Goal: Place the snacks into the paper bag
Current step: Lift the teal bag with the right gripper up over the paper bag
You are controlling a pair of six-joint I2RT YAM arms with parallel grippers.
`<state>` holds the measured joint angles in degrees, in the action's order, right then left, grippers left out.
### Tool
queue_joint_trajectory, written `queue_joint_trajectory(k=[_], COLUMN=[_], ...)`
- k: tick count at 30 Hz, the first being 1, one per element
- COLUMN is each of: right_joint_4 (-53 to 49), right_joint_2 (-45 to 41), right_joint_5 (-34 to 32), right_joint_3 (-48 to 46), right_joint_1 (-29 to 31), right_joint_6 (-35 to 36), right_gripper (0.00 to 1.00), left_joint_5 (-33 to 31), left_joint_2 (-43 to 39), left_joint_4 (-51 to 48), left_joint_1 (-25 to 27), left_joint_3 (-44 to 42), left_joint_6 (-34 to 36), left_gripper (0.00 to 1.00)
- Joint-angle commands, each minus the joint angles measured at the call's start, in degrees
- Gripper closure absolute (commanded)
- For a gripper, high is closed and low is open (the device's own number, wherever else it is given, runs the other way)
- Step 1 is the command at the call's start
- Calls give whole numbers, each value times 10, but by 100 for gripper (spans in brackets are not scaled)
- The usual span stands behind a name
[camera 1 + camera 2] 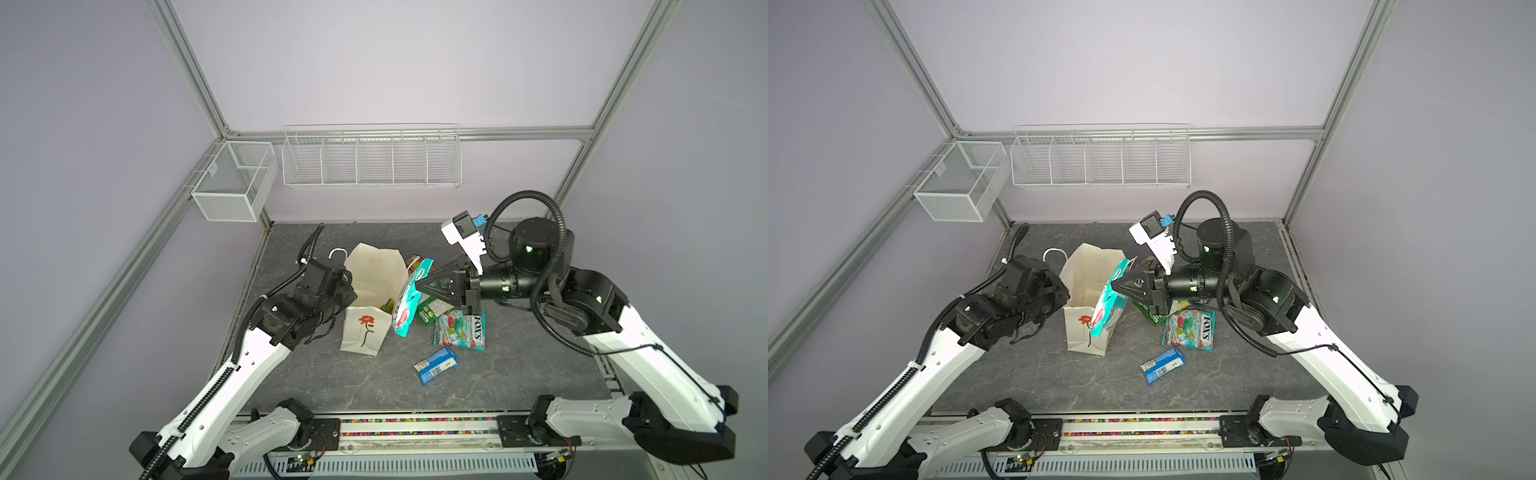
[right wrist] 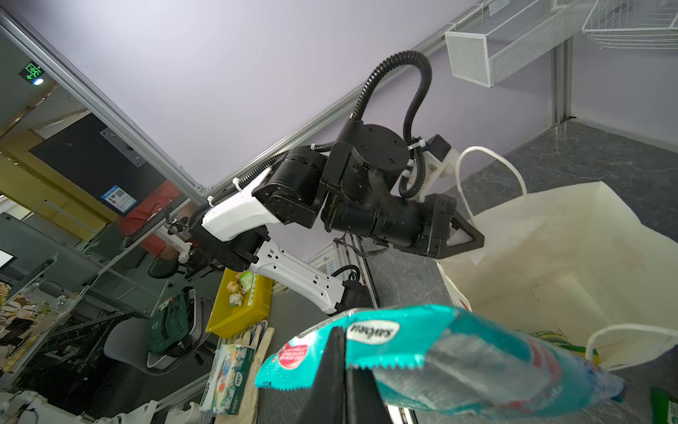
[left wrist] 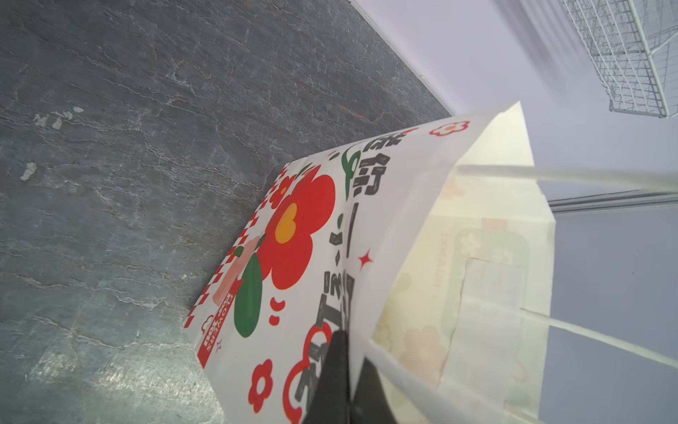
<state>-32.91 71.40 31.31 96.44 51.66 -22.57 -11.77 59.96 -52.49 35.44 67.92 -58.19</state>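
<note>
Left gripper clenched on rim of tall white flower-printed paper bag; bag upright, mouth open. Right gripper clamped on glossy teal snack packet, which hangs just beside bag's right wall. Teal FOX'S packet, green packet and blue bar wrapper lie on grey stone tabletop.

One paper bag; two teal packets; one blue bar wrapper; one green packet plainly seen; one wire basket; one mesh box; two robot arms
</note>
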Motion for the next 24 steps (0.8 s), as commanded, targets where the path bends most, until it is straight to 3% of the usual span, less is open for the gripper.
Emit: queue_joint_trajectory(k=[1, 15, 24], right_joint_4=[38, 14, 28], right_joint_2=[19, 124, 178], right_joint_5=[32, 58, 115], right_joint_3=[34, 141, 174], right_joint_1=[5, -1, -38], right_joint_6=[-3, 13, -7], right_gripper=[94, 94, 94], left_joint_5=[5, 16, 18], left_joint_2=[-1, -1, -2], left_joint_4=[-7, -20, -20], left_joint_1=[3, 3, 3], left_joint_3=[-4, -7, -7], left_joint_6=[16, 41, 45], left_gripper=[100, 100, 100])
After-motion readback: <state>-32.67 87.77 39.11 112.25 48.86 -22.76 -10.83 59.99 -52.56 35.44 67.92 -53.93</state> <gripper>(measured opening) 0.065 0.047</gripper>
